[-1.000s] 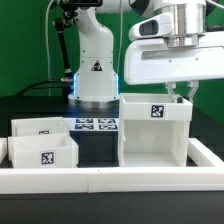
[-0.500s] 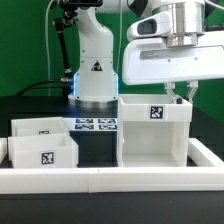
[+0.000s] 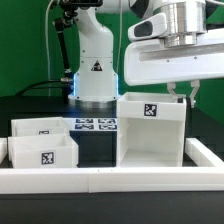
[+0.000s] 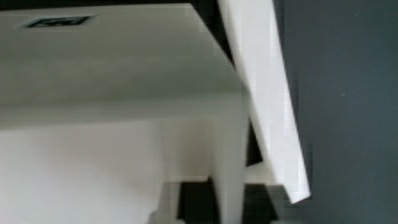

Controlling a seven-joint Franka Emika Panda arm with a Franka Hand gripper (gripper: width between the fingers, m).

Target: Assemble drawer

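Observation:
The tall white drawer shell (image 3: pixel 150 135) stands at the exterior view's right, slightly tilted, with its tag facing the camera. My gripper (image 3: pixel 188 95) comes down from above on the top of the shell's right wall. In the wrist view the two dark fingers (image 4: pixel 201 203) sit on either side of that thin white wall (image 4: pixel 258 90), so the gripper (image 4: pixel 237 200) is shut on it. Two small shallow trays, one behind (image 3: pixel 45 127) and one in front (image 3: pixel 45 152), sit side by side at the exterior view's left, apart from the shell.
The marker board (image 3: pixel 95 124) lies flat behind the trays, before the arm's white base (image 3: pixel 95 65). A long low white border rail (image 3: pixel 110 180) runs along the front and up the exterior view's right side, close to the shell.
The shell has tipped and shifted a little toward the exterior view's left, its tag now slanted and slightly higher. The gripper has moved with it. The trays have not moved.

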